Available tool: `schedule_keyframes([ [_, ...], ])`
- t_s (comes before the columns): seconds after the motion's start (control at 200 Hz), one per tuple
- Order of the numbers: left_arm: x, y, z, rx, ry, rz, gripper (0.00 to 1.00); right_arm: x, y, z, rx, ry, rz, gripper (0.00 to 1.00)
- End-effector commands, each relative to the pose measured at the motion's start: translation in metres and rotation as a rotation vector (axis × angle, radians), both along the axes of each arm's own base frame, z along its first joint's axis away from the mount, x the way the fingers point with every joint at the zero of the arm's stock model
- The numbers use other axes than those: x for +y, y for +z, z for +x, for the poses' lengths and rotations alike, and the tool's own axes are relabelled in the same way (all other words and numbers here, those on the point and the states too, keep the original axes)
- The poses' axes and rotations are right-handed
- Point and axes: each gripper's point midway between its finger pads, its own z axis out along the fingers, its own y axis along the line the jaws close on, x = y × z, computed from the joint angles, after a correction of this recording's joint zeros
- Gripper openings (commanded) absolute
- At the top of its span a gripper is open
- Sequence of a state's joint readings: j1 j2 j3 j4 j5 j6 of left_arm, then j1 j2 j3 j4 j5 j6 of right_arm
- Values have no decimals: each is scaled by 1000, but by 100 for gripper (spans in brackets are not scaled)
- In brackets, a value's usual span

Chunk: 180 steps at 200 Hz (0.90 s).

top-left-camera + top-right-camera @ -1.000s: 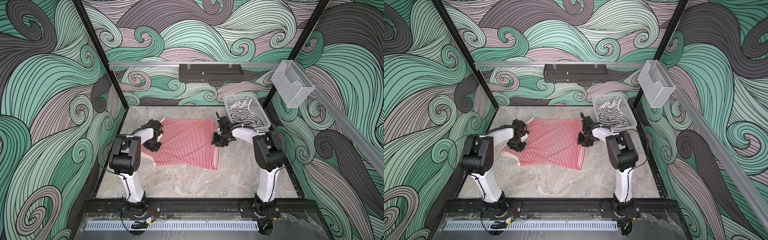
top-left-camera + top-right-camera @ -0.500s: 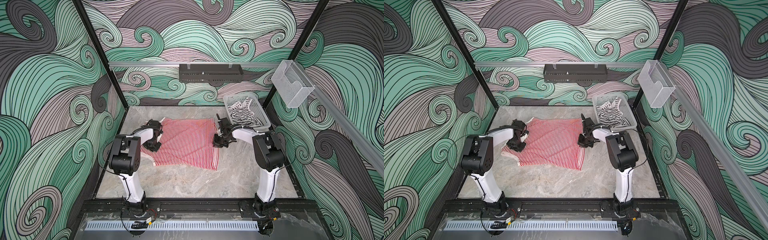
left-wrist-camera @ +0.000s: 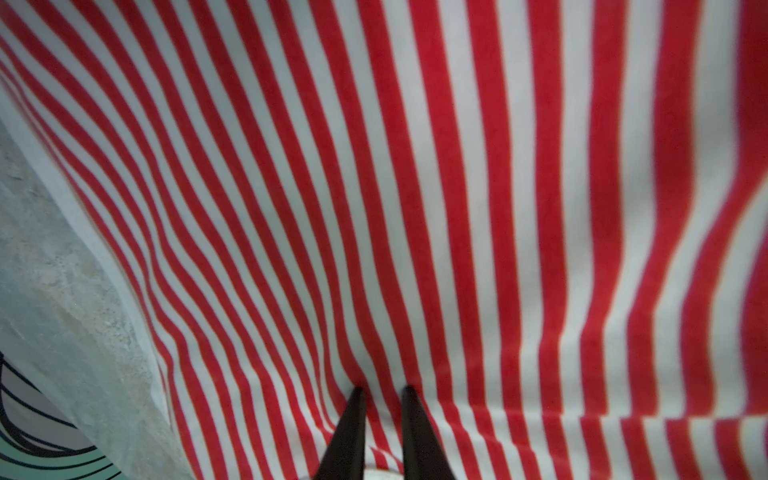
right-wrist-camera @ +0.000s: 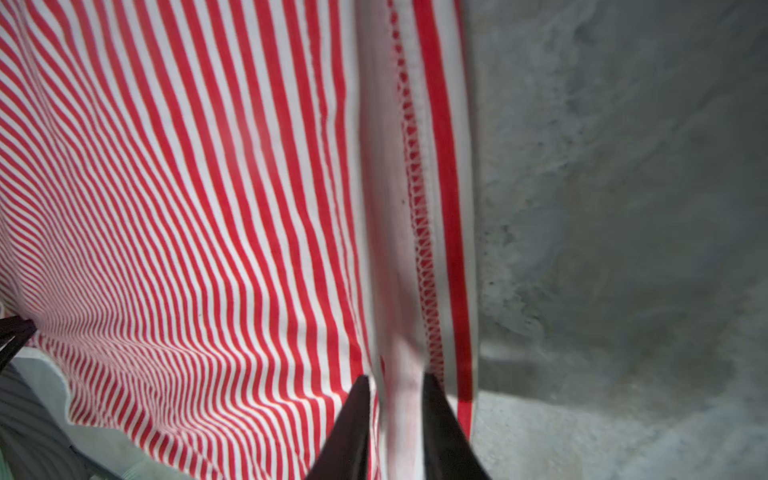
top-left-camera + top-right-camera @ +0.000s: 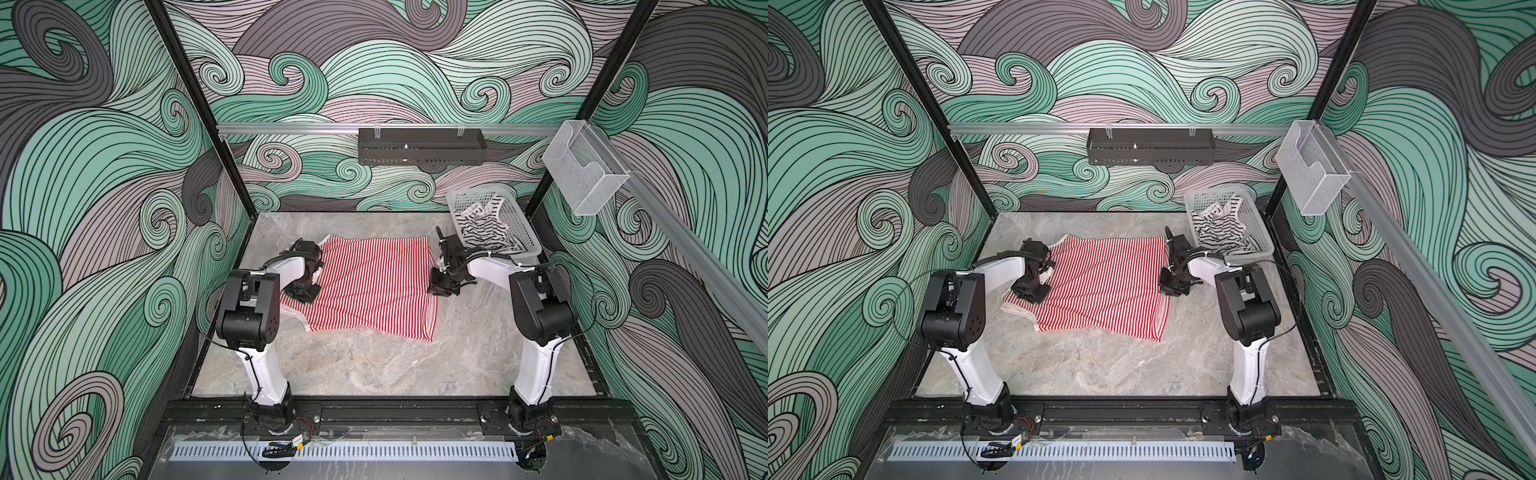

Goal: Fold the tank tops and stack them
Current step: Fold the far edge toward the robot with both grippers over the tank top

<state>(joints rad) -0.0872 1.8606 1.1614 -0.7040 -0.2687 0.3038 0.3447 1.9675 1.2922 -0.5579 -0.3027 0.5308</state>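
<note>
Left end effector (image 3: pixel 382 390): narrow, pinching a pucker of the red-and-white tank top (image 5: pixel 374 286) at the edge farthest from the basket (image 5: pixel 467 198). Right end effector (image 4: pixel 395 380): narrow, astride the hem nearest the basket; I cannot tell whether it grips. The garment is spread on the counter (image 5: pixel 374 365) beside the basket. Black-striped tank top (image 5: pixel 484 232): crumpled inside the basket.

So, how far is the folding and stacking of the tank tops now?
Done: the red-striped tank top lies spread out on the table, no fold yet. In hand: the left gripper and right gripper each pinch one side of it. Remaining: folding it, then the black-striped tank top, crumpled in the basket, then stacking.
</note>
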Motion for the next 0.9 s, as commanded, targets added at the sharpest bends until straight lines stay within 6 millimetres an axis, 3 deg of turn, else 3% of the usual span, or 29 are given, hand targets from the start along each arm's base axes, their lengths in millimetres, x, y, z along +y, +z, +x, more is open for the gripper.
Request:
schedule_keyframes([
  [0.0,2,-12,-26,97,15,-16,18,-4,15,-12,-13,-2,-15,31],
  [0.235,-2,-8,-31,94,24,-39,18,26,34,-46,-29,81,-26,29],
  [0.395,-2,-9,-33,92,29,-41,18,42,30,-63,-20,129,-56,25],
  [0.896,-3,-11,-62,123,33,-57,18,33,-1,-103,81,153,-70,28],
])
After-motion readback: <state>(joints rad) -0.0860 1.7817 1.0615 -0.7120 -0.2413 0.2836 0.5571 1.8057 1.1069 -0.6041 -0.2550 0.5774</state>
